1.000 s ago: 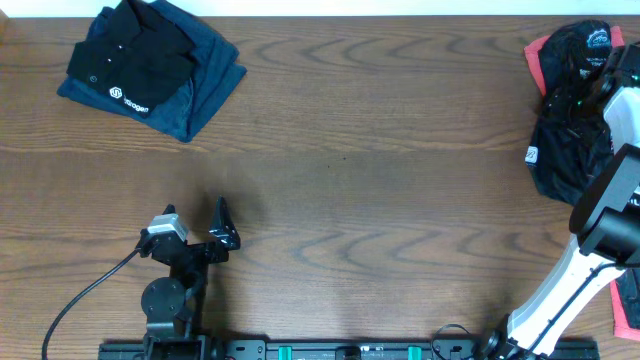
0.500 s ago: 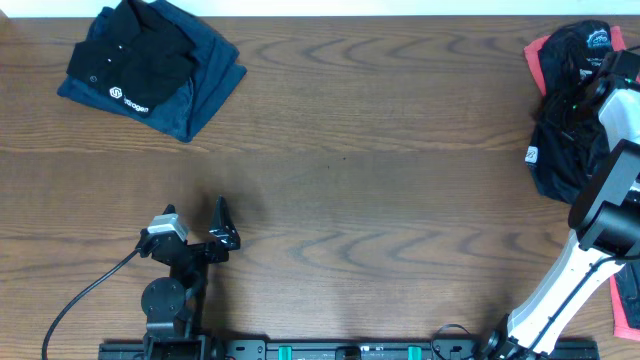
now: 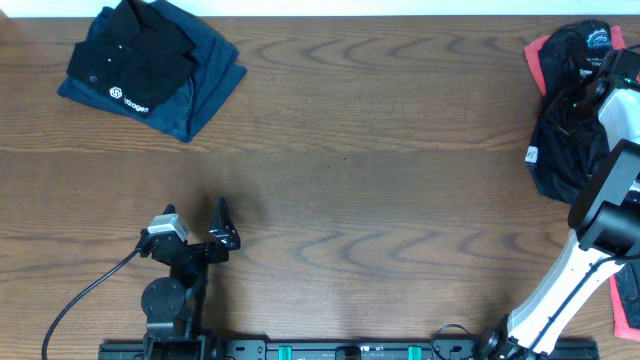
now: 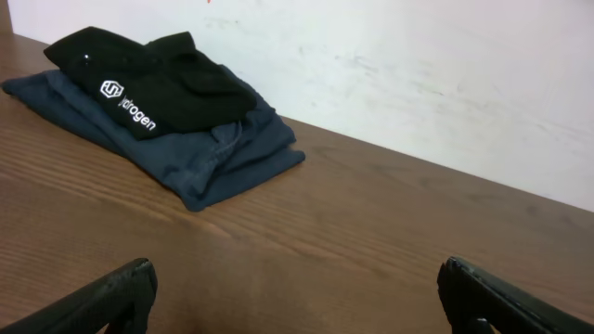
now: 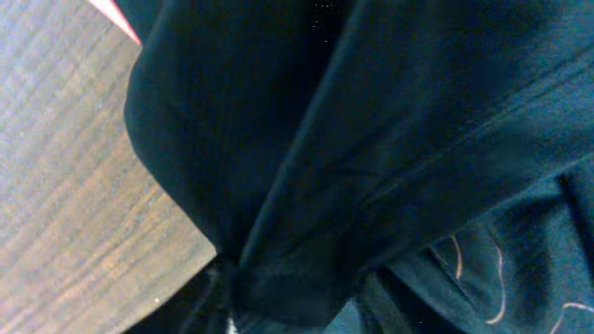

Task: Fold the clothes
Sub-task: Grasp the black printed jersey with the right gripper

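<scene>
The wooden table (image 3: 380, 200) carries a folded pile (image 3: 150, 75) and a crumpled black jersey (image 3: 560, 150).

text: "ydrogen", white, beside hexagon logo (image 4: 112, 90) | on: black polo (image 4: 172, 79) | jersey (image 3: 568, 135) logos: too small to read

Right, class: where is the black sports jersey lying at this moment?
Overhead view: the black jersey lies crumpled at the far right, partly over a coral-red garment, under the right arm.

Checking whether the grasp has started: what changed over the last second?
The right gripper settled into the black jersey and closed on a bunch of its fabric. The left gripper, open, and the folded pile stayed put.
</scene>
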`<state>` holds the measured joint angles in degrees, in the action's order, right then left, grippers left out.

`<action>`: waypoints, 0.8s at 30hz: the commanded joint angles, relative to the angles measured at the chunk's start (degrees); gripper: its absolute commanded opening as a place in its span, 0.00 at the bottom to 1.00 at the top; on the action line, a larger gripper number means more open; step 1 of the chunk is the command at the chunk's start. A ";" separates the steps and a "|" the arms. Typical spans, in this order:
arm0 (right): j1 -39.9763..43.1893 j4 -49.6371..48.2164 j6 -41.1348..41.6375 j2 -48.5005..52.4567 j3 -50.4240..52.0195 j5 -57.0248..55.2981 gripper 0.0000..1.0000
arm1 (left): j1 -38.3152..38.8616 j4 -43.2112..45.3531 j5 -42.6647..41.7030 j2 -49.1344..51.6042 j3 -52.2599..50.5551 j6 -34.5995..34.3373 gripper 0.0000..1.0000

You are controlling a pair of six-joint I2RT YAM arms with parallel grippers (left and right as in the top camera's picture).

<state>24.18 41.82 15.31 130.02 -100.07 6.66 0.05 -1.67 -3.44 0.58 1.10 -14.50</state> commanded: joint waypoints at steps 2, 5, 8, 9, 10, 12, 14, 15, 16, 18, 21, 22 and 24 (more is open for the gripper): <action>-0.24 -0.28 0.52 0.50 -0.70 -0.20 0.32 | -0.26 -2.12 -0.15 -0.35 -0.87 0.96 0.98; -0.24 -0.28 0.52 0.22 -0.83 -0.22 0.19 | -0.26 -2.12 -0.15 -0.35 -0.87 0.96 0.98; -0.24 -0.48 0.52 -0.46 -0.87 -0.22 0.04 | -0.26 -2.12 -0.15 -0.35 -0.87 0.96 0.98; -0.24 -0.48 0.52 -0.81 -0.87 -0.22 0.01 | -0.26 -2.12 -0.15 -0.35 -0.87 0.96 0.98; -0.24 -0.50 0.52 -1.11 -0.87 -0.22 0.01 | -0.26 -2.12 -0.15 -0.35 -0.87 0.96 0.98; -0.24 -0.50 0.52 -2.03 -0.87 -0.22 0.01 | -0.26 -2.12 -0.13 -0.35 -0.87 0.96 0.98; -0.39 -0.44 0.52 -3.06 -0.87 -0.24 0.01 | -0.26 -2.12 -0.13 -0.35 -0.87 0.96 0.98; -0.61 -0.42 0.52 -3.80 -0.87 -0.37 0.01 | -0.26 -2.12 -0.15 -0.35 -0.87 0.96 0.98; -0.85 -0.37 0.52 -4.63 -0.87 -0.46 0.01 | -0.26 -2.12 -0.15 -0.35 -0.87 0.96 0.98; -1.33 -0.28 0.52 -6.38 -0.87 -0.63 0.01 | -0.26 -2.12 -0.15 -0.35 -0.87 0.96 0.98; -2.56 -0.04 0.52 -9.29 -0.87 -0.59 0.01 | -0.26 -2.12 -0.15 -0.35 -0.87 0.96 0.98; -3.04 0.11 0.52 -10.08 -0.87 -0.59 0.01 | -0.26 -2.12 -0.15 -0.35 -0.87 0.96 0.98; -4.33 0.44 0.52 -11.54 -0.87 -0.61 0.01 | -0.26 -2.12 -0.15 -0.35 -0.87 0.96 0.98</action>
<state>22.02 42.02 15.92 122.65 -100.07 6.31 0.05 -1.69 -3.44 0.58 1.10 -14.50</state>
